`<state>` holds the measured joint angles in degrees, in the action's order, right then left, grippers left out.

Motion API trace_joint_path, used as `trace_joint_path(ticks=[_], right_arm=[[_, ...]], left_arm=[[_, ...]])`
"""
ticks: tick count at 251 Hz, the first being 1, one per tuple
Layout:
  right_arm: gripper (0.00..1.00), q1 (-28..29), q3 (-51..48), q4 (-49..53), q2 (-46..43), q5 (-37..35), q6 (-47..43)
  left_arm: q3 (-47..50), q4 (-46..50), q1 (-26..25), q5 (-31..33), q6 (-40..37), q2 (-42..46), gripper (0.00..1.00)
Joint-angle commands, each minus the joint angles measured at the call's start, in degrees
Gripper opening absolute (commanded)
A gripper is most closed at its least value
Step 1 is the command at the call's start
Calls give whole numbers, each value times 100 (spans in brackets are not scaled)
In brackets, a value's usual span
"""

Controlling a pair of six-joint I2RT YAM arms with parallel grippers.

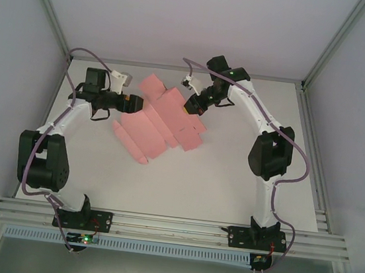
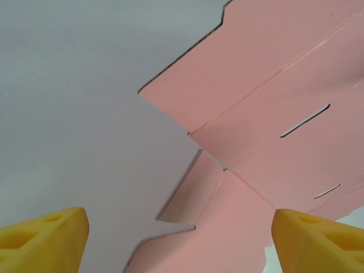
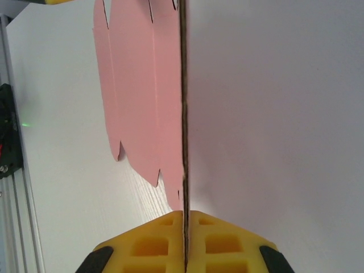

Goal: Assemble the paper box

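One edge of the paper box (image 1: pixel 164 122) sits pinched in my right tool (image 3: pixel 185 219); left tool (image 1: pixel 136 104) gapes wide; every fold is yet undone.

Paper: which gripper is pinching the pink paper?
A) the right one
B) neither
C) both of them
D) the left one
A: the right gripper is shut on the edge of the paper, while the left gripper is wide open and grips nothing.
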<state>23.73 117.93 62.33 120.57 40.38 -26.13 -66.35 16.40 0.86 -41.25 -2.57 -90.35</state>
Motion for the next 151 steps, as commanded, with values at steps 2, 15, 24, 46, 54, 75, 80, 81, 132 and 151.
trace_joint_path(ticks=[2, 15, 24, 46, 54, 75, 80, 81, 132, 151], right_arm=[[0, -45, 239, 254, 80, 322, -226], [0, -59, 261, 271, 78, 348, -242], [0, -55, 280, 279, 82, 363, -227], [0, -51, 379, 402, 126, 424, -320], [0, -55, 397, 433, 144, 473, -337], [0, -50, 466, 520, 175, 489, -386], [0, -51, 480, 534, 183, 473, -382], [0, -47, 483, 539, 184, 467, -383], [0, -58, 529, 567, 205, 200, -305], [0, -50, 521, 593, 212, 188, -305]], left_arm=[[-296, 505, 36, -196, -630, -118, 84], [-470, 814, 37, -366, -835, -207, 84], [-581, 1016, 37, -508, -950, -272, 83], [-673, 1168, 37, -713, -1135, -378, 76], [-687, 1157, 34, -737, -1141, -400, 72], [-703, 1125, 36, -974, -1152, -426, 64], [-704, 1099, 37, -1053, -1138, -429, 60], [-704, 1096, 37, -1070, -1135, -430, 60], [-596, 1067, 28, -1110, -1144, -192, 44], [-497, 1026, 28, -992, -1145, -37, 41]])
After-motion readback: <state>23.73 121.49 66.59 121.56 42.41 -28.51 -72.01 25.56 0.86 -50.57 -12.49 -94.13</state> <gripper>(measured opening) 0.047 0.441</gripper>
